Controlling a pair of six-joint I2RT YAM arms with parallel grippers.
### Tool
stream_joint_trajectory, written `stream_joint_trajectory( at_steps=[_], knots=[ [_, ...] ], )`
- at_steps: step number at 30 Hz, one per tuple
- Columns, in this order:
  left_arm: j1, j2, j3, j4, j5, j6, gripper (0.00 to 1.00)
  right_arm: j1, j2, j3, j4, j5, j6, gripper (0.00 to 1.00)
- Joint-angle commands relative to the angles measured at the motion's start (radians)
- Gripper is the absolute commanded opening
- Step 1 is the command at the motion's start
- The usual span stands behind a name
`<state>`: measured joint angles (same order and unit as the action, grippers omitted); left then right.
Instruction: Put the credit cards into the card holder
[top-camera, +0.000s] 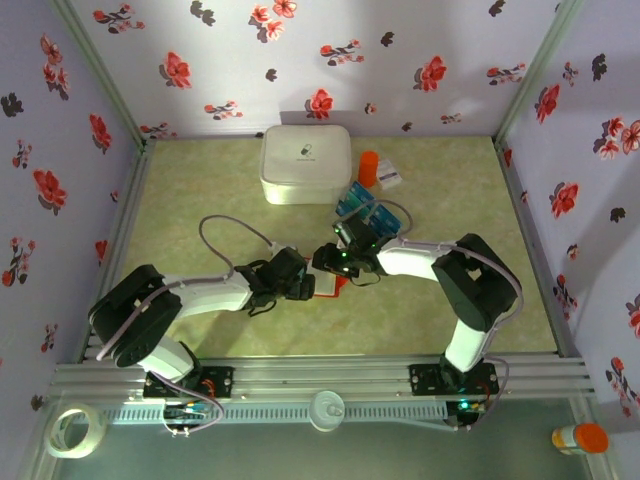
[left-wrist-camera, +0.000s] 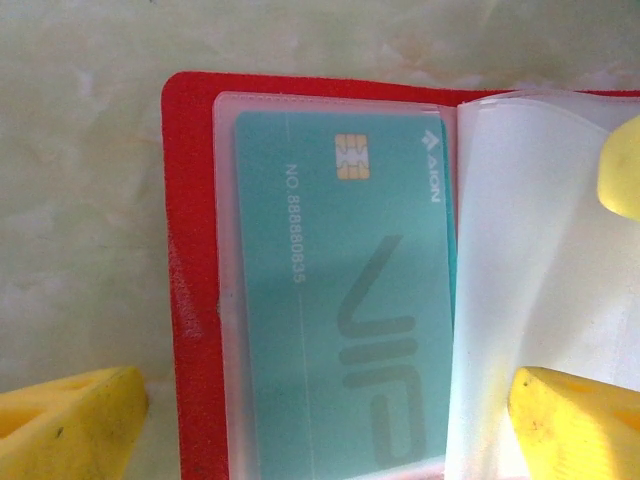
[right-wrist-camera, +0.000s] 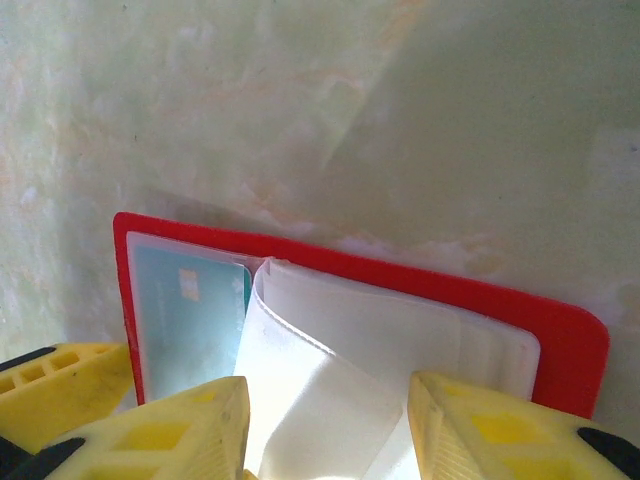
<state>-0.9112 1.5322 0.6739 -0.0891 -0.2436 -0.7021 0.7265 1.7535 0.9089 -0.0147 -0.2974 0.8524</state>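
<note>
Red card holder (left-wrist-camera: 190, 250) lies open on the table (left-wrist-camera: 80, 200) between my arms, one teal credit card (left-wrist-camera: 340, 300) tucked in a sleeve. Left gripper (left-wrist-camera: 325, 395) hangs spread wide over it. Right gripper (right-wrist-camera: 328, 400) is spread too, a clear page (right-wrist-camera: 320, 330) curling up between its fingers. Worry: I let that page flop over the pocket, or nudge the holder sideways.

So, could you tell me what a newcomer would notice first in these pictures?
Probably the bright-red card holder lying open mid-table, a teal VIP credit card tucked inside one clear sleeve. Then the left hand and right hand crowding over it, yellow fingers either side of a loose sleeve page. Behind them sit a big white box and more teal cards.
</note>
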Motion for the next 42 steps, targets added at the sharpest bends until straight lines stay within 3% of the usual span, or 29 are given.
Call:
stream_joint_trajectory(
  at_steps=[1,11,19,30,42],
  knots=[
    [-0.006,0.002,-0.022,-0.013,0.006,-0.024,0.94,-0.001,0.029,0.017,0.005,-0.021,0.020,0.46],
    [-0.003,-0.057,-0.003,-0.052,-0.009,-0.019,0.98,0.001,0.005,0.026,0.044,-0.069,0.055,0.45],
    [0.035,-0.229,0.022,-0.146,-0.050,-0.002,1.00,0.048,-0.009,0.058,0.043,-0.063,0.077,0.47],
    [0.115,-0.448,-0.031,-0.240,-0.090,-0.004,1.00,0.105,0.121,0.189,0.044,-0.057,0.102,0.57],
    [0.133,-0.476,-0.060,-0.249,-0.089,-0.015,1.00,0.115,0.228,0.240,0.090,-0.077,0.129,0.57]
  ],
)
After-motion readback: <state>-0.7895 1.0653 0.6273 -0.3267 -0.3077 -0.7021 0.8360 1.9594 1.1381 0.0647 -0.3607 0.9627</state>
